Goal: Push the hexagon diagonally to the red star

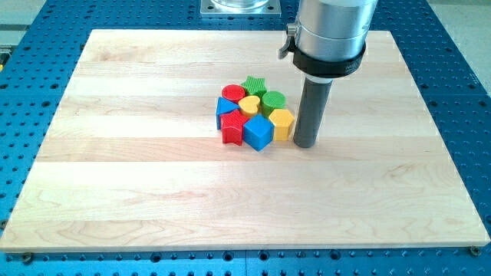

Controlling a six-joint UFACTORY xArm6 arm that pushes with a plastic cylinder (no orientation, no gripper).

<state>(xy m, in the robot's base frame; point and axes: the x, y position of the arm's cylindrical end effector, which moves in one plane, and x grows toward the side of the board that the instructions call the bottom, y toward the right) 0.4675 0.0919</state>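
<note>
Camera view: tip (306, 144) just right of yellow hexagon (281, 123), touching or nearly. No jaws, bare rod. Red star (232, 129) across blue cube (258, 133), cluster packed, push blocked.

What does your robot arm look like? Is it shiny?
Yes, partly! The top of my arm is a fat, shiny silver cylinder with a black band around its bottom and a small silver clamp on the view's left side. Below it hangs a straight, dark grey rod, plain and smooth. Its flat bottom end is my tip. No cables or markings show.
</note>
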